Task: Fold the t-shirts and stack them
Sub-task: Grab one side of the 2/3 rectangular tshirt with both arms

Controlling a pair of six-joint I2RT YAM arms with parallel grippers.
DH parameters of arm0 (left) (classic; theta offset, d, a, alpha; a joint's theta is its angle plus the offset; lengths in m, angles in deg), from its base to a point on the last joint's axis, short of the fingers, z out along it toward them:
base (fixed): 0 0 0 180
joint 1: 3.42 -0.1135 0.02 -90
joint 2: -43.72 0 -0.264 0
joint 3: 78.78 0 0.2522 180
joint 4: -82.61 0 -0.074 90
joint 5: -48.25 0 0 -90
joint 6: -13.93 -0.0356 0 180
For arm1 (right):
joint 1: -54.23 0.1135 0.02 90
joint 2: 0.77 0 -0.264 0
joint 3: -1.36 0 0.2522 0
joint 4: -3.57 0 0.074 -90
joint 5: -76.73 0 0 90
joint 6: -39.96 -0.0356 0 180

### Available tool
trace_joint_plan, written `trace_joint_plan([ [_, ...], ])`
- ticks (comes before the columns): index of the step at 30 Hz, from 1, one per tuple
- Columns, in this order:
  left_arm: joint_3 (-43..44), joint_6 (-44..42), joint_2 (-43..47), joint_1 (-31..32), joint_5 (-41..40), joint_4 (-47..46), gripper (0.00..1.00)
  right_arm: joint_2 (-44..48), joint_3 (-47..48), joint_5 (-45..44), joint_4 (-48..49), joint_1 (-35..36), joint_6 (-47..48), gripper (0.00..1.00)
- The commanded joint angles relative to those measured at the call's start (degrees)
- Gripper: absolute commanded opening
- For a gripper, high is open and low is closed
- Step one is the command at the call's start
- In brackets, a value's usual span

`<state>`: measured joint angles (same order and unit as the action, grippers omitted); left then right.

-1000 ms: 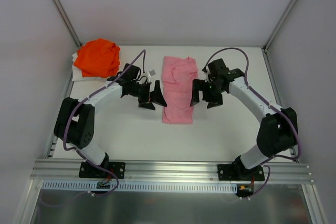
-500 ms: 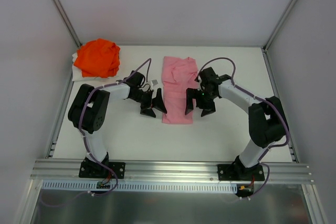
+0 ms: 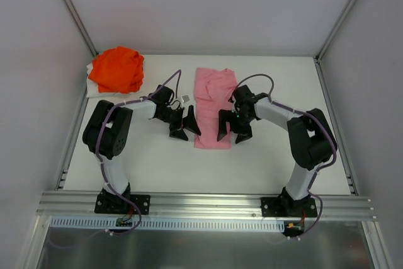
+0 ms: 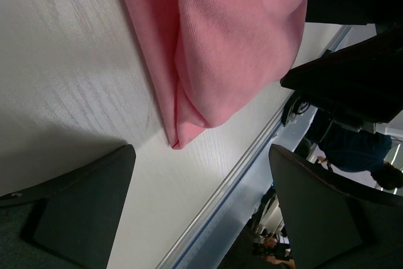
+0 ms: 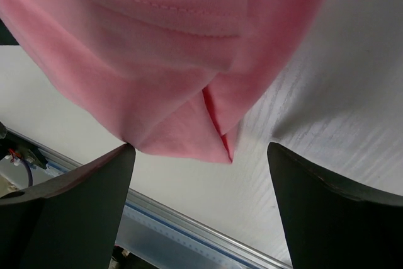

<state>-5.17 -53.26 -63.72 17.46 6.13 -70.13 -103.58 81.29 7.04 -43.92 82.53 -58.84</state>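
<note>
Flat white matte table (image 3: 264,162) fills the middle of the top view. Its faint streaky grain shows only in the wrist views. A ribbed silver aluminium rail (image 3: 208,205) runs along the lower frame.

The light pink soft knit t-shirt (image 3: 213,102) lies at table centre, folded into a long narrow strip running up-down, with a rumpled top end. The top view gives its whole outline. The wrist views give only the lower end, but show what the top view cannot: stacked layers, a stitched hem line, fine knit texture and pointed fold corners lying flat on the table.

The bright orange crumpled t-shirt (image 3: 116,69) is a lumpy heap in the table's upper-left corner, seen in the top view only. A white layer (image 3: 94,87) peeks out under it; what it is cannot be told.

The black two-finger left gripper (image 3: 186,127) sits at the strip's lower-left edge with its claw spread wide and nothing clamped. Its wrist view shows the pink corner in the gap, clear of both fingers (image 4: 82,206).

The black two-finger right gripper (image 3: 232,131) is at the lower-right edge, also spread wide and empty. One fingertip meets the pink edge in the wrist view; whether it touches cannot be told.

A small white square tag (image 3: 182,99) is beside the left wrist.
</note>
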Motion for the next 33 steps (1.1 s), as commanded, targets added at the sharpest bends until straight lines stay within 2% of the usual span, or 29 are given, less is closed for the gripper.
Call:
trace_joint_plan([
  [1,-0.26,0.83,-1.37,-0.41,0.55,-2.33,0.91,-0.64,0.27,1.22,1.65,0.62,-1.57,0.91],
  [4,-0.53,2.24,-1.90,-0.32,1.25,-4.09,0.90,-0.56,-0.43,1.22,2.45,0.89,-2.19,0.91],
  [9,0.08,3.91,-3.13,1.00,1.52,-5.41,0.89,-0.38,-1.83,1.48,4.02,1.15,-3.24,0.82],
  [22,2.28,6.19,-5.41,4.43,1.78,-6.64,0.88,0.23,-2.89,1.66,4.73,1.24,-3.77,0.79],
  [25,2.02,6.28,-5.24,4.52,1.87,-6.73,0.86,0.15,-3.15,1.74,5.17,1.24,-3.95,0.74],
  [26,1.76,6.28,-5.06,4.52,1.87,-6.90,0.84,0.15,-3.24,1.74,5.26,1.24,-4.12,0.67],
  [29,1.23,6.28,-5.32,4.60,2.92,-7.34,0.72,0.15,-3.51,1.83,5.87,1.24,-4.47,0.51],
  [33,1.05,6.37,-5.50,4.60,3.71,-7.61,0.54,-0.20,-4.03,2.27,6.58,1.24,-5.00,0.37],
])
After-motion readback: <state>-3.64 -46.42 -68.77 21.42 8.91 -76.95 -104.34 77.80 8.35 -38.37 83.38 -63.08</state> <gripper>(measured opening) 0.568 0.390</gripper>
